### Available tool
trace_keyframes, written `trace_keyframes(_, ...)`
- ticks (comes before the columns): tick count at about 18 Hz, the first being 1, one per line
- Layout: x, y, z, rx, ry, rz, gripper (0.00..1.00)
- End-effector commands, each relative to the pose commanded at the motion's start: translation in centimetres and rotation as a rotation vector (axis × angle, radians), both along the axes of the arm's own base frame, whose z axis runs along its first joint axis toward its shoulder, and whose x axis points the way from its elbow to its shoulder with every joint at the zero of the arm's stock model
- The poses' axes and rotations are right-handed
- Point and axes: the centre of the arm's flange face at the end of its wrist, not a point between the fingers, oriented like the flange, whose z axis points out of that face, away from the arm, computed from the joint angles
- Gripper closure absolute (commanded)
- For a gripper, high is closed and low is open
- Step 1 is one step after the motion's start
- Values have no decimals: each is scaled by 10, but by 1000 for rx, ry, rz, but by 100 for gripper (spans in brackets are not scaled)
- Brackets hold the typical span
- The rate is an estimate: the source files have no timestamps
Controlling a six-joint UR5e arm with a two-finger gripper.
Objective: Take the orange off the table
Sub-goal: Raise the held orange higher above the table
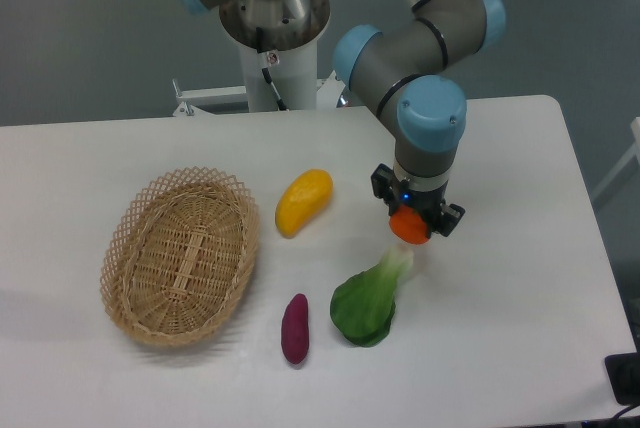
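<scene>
Sat directly between the jaws of the black two-finger gripper (416, 222): the small round bright-orange orange (408, 227), pinched from either side, with no offset left to close. Being a ball, offered no long axis to line up with, so grip direction mattered little. Appeared raised clear of the large white flat table (520, 248), judging by the faint shadow below, though contact could not be ruled out from this single high view. Hung just above the pale stem of the leafy green bok choy (368, 300), near it but seemingly apart. Relative to that bok choy: the elongated yellow-orange mango-like fruit (303, 202) up and to the left, the small purple sweet potato (295, 328) just to the left, the oval woven wicker basket (180, 253) well to the left.

Hidden: the fingertips' contact patches, the upper half of the orange beneath the wrist, and any gap under the fruit.
</scene>
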Motion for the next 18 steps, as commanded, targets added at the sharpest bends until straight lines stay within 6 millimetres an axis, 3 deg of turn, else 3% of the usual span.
trace_keyframes(3, -16, 7, 17, 2, -12, 4, 38)
trace_keyframes(18, -42, 28, 23, 48, 4, 2, 37)
